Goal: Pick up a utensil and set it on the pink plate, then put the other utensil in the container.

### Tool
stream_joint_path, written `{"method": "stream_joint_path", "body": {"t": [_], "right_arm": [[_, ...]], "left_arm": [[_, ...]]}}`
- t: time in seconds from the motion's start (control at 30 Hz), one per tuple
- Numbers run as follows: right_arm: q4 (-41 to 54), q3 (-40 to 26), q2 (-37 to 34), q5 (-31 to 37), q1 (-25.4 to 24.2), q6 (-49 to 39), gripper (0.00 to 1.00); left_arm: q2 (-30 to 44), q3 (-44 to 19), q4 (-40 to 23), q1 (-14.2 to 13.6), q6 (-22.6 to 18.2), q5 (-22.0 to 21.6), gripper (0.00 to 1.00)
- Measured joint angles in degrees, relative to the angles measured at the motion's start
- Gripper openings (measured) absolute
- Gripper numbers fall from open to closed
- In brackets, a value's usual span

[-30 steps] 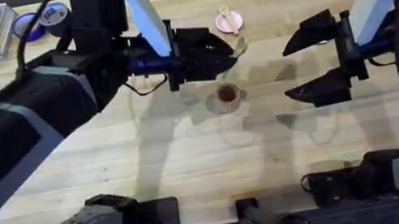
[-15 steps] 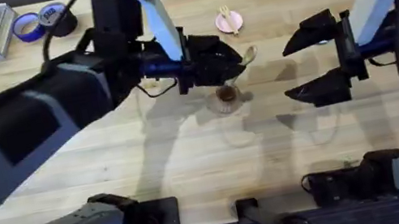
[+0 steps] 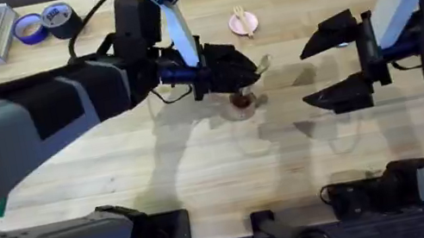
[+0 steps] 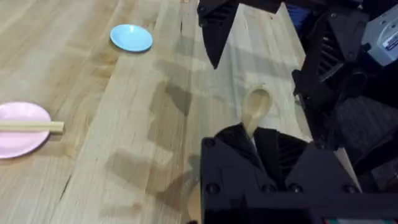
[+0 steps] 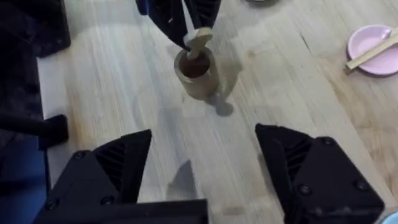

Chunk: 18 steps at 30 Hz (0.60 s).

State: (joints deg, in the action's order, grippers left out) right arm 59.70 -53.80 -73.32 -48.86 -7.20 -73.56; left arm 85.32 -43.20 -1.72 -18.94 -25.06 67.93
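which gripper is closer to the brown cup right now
Left. The left gripper is just above the container, shut on the spoon. The right gripper hangs open off to the container's right, well apart from it.

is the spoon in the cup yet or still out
Partly in: the left gripper holds the spoon with its handle end in the mouth of the upright cup, bowl end up.

Left end effector (image 3: 251, 66) blocks container (image 3: 241, 102) top; right side free.
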Motion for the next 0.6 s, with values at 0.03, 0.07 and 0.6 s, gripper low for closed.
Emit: {"method": "stream_joint_path", "body": {"t": [0.03,0.07,0.6], "right_arm": [[0.00,0.00,0.00,0.00,0.00,-0.02,0.996],[0.00,0.00,0.00,0.00,0.00,-0.04,0.996],[0.00,0.02,0.00,0.06,0.00,-0.22,0.996]], "left_arm": [[0.26,0.00,0.00,0.00,-0.14,0.01,0.042],[0.44,0.00,0.00,0.00,-0.32,0.01,0.042],[2.44,0.00,0.02,0.13,-6.44,2.81,0.042]]}}
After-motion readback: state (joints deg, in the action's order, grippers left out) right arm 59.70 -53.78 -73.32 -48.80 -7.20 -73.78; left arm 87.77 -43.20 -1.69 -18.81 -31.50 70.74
